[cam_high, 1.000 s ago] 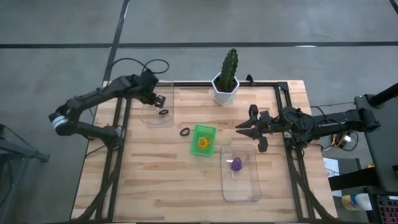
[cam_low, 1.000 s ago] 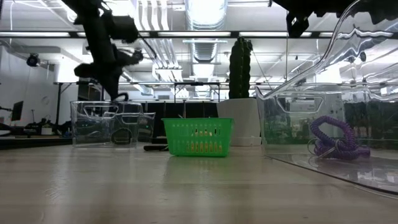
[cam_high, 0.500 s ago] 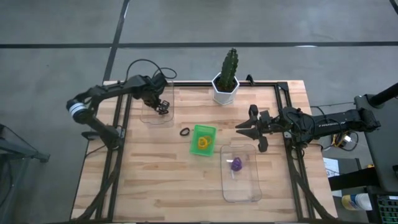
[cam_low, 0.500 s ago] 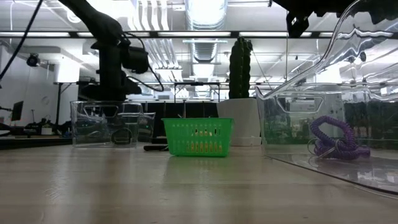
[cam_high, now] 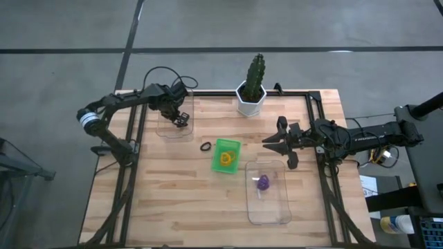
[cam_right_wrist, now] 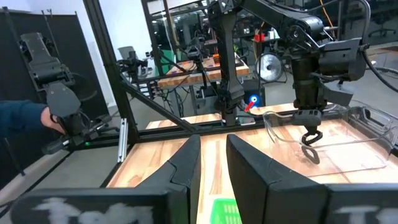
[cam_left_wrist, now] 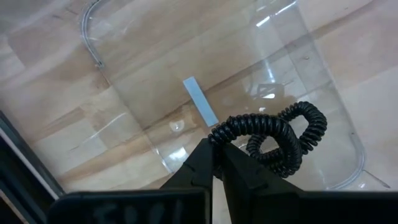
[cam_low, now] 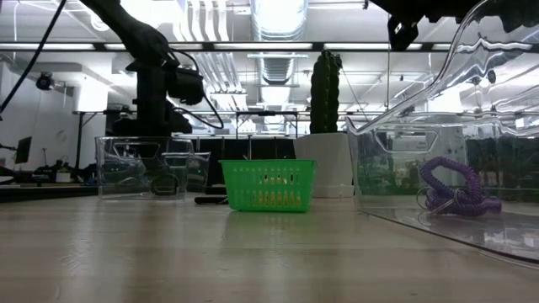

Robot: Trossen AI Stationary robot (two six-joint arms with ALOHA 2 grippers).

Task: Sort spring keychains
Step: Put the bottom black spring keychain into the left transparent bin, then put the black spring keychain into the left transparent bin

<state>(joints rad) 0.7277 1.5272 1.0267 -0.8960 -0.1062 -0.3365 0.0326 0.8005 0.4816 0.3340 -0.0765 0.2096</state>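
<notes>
Directly beneath the left gripper [cam_left_wrist: 214, 163], over the clear tray [cam_left_wrist: 323, 81]: pinched nearly shut on a black spring keychain [cam_left_wrist: 273, 134], dangling; snagging likely on release, coil catching the fingertips.

Two dark, jointed arms are recorded, the left arm [cam_high: 114, 104] banded in white and blue near its base and trailed by looped black cables, the right arm [cam_high: 367, 135] matte black throughout, each ended by tapered black fingers [cam_left_wrist: 199, 168].
</notes>
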